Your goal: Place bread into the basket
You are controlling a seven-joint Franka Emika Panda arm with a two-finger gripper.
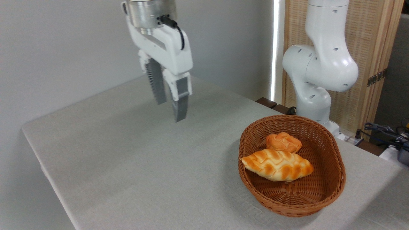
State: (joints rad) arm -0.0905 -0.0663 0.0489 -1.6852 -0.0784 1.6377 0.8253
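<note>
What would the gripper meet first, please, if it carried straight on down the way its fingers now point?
Most likely the bare table. The gripper points down, empty and open, well left of the basket and its bread; the exact landing spot is uncertain.

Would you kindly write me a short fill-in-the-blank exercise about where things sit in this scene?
1. The braided golden-orange loaf lies inside the oval brown woven wicker ____.
2. The small round orange bun sits right ____ the loaf, farther from the camera.
3. The white gripper hangs above the grey table, left of the basket, and its grey fingers hold ____.

Missing words: basket; behind; nothing
</note>
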